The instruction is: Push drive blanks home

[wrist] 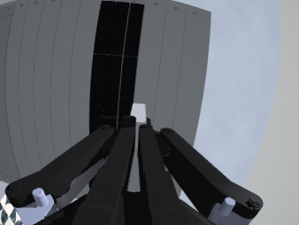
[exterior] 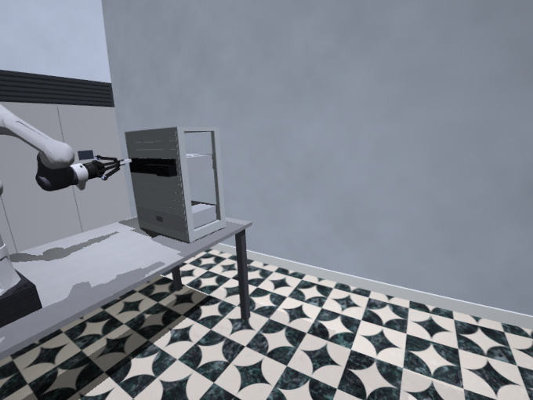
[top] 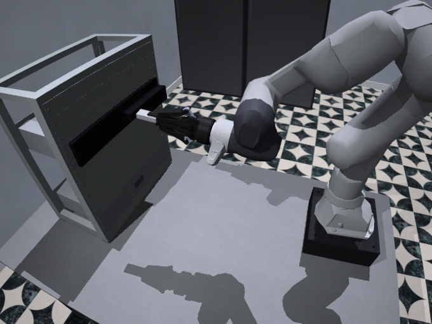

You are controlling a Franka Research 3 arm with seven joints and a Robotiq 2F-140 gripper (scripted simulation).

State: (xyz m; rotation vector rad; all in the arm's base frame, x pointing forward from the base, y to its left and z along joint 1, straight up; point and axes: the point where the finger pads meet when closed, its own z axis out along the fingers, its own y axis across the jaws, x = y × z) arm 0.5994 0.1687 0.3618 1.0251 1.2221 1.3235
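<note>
Rack (top: 20, 91) holds chassis (top: 115, 118); closed hand (top: 148, 116) at its front.

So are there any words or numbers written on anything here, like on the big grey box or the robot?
None can be read.
Rack: the small dark patch low on its front is too small to show any writing.
Gripper, shut and holding a small white piece: no lettering shows.
Arm's base: plain black, no marks.
Dark cabinet behind: no label.

You get hard, directional light; the arm's jagged-edged shadow falls across the table (top: 216, 223). The wrist view bows the rack (wrist: 53, 81) like a fisheye.
</note>
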